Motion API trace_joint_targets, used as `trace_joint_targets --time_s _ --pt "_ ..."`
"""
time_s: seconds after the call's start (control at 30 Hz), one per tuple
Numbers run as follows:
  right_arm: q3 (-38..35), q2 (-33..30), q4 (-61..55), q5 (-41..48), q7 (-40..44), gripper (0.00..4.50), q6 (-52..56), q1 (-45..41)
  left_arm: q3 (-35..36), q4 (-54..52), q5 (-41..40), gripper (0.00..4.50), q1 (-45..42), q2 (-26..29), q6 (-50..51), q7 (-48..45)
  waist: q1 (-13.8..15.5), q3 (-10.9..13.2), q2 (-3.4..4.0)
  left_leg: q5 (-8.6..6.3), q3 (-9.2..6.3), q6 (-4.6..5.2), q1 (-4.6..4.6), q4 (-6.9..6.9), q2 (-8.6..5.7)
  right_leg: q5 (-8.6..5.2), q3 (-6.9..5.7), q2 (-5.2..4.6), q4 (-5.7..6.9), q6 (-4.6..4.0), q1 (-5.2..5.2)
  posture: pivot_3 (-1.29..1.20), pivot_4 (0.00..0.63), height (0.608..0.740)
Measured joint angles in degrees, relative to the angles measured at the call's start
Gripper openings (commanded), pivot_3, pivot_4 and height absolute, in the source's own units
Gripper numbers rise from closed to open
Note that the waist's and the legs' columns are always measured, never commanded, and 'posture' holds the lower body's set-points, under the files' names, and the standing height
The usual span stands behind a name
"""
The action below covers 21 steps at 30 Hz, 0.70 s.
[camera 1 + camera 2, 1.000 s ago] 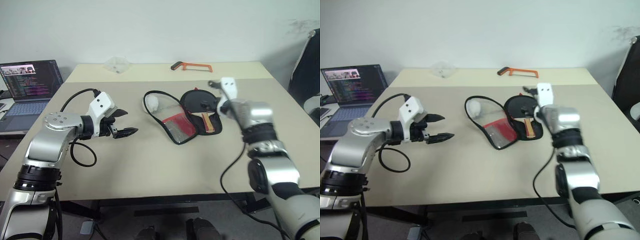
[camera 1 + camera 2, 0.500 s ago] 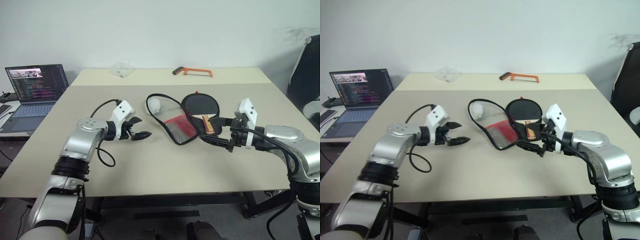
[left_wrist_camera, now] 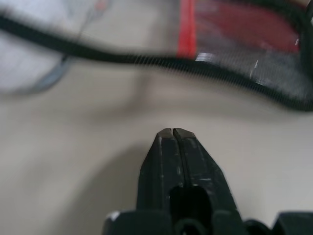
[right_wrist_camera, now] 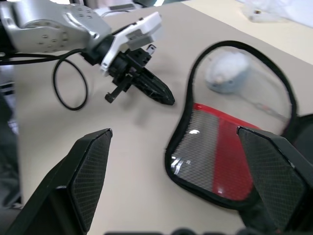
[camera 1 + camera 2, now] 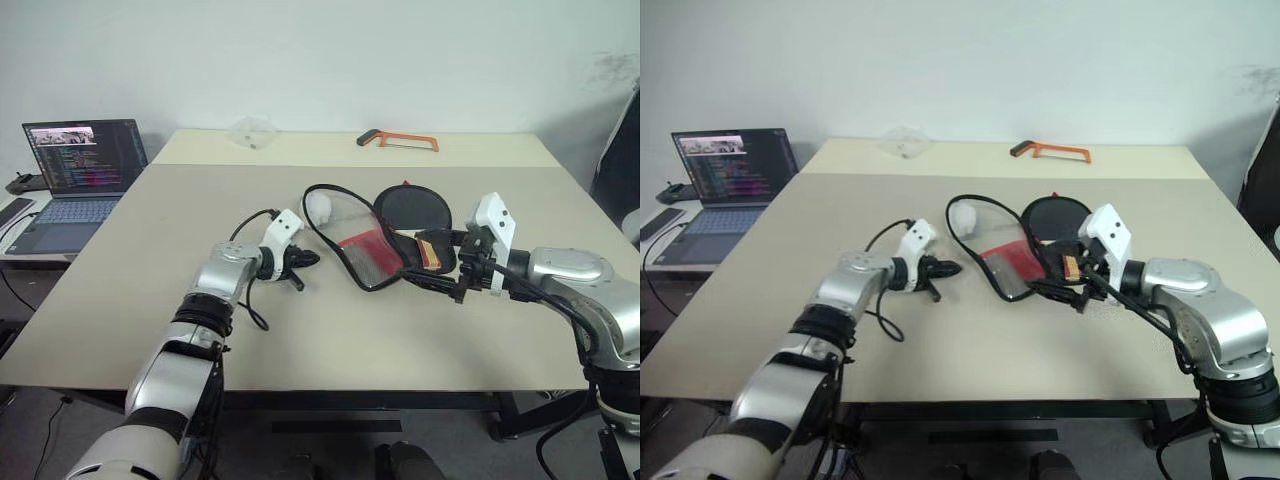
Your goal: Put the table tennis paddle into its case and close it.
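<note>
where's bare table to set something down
Free: the near strip in front of both claws, and the wide stretch between the laptop and the left claw. Crowded: mid-table around the case, paddle and right claw.

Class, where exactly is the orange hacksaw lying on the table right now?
The orange hacksaw lies near the table's far edge, right of centre, beyond the open case and right of the clear plastic bag.

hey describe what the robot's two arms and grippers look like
Both arms are silver-grey metal with black joints, and a thin black cable loops along each forearm. Each wrist carries a white block. The left gripper has two slim, pointed black fingers; the right gripper has wide black fingers with a fine mesh-like texture.
</note>
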Motion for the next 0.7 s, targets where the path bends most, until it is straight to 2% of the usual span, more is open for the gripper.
trace_joint_targets --time_s 0.23,0.43,0.5,0.6,0.7 --pt "0.2 -0.7 0.2 -0.8 -1.5 4.5 0.2 -0.1 1.4 -0.4 -0.9 0.02 -3.4 -11.4 -4.8 4.2 0.1 0.0 -0.03 0.0 0.01 0.0 -0.01 0.01 0.0 0.0 0.01 0.0 0.0 0.0 0.01 0.0 0.15 0.74" --pt "-4.1 -1.5 0.1 1.2 -3.7 4.5 1.4 -6.5 2.8 1.6 -0.1 0.02 -14.1 -24.3 -13.1 17.1 0.4 0.0 -0.09 -0.02 0.03 0.04 0.06 0.0 -0.02 0.0 0.01 0.0 -0.11 0.09 0.14 0.0 0.15 0.74" --pt "-4.8 -1.6 0.0 1.4 -4.5 4.5 1.7 -7.5 2.4 3.2 0.4 0.02 -14.9 -27.4 -14.3 19.9 0.3 0.0 -0.08 -0.05 0.09 0.08 0.13 -0.02 0.0 -0.02 0.03 0.01 -0.12 0.13 0.17 0.0 0.15 0.74" --pt "-5.0 -2.5 -0.1 1.3 -5.8 4.5 3.5 -7.9 0.5 6.7 2.3 0.02 -13.3 -28.2 -14.0 20.9 -0.2 0.0 -0.07 -0.05 0.21 0.09 0.14 -0.02 0.02 -0.03 0.02 0.06 -0.04 0.15 0.11 0.0 0.15 0.74" --pt "-5.4 -3.5 -0.2 1.7 -7.2 4.5 5.8 -8.1 0.2 6.1 2.4 0.02 -10.2 -25.7 -11.6 19.4 -0.4 0.0 -0.06 -0.04 0.22 0.09 0.15 -0.01 0.07 -0.03 0.02 0.11 -0.02 0.14 0.09 0.0 0.15 0.74"
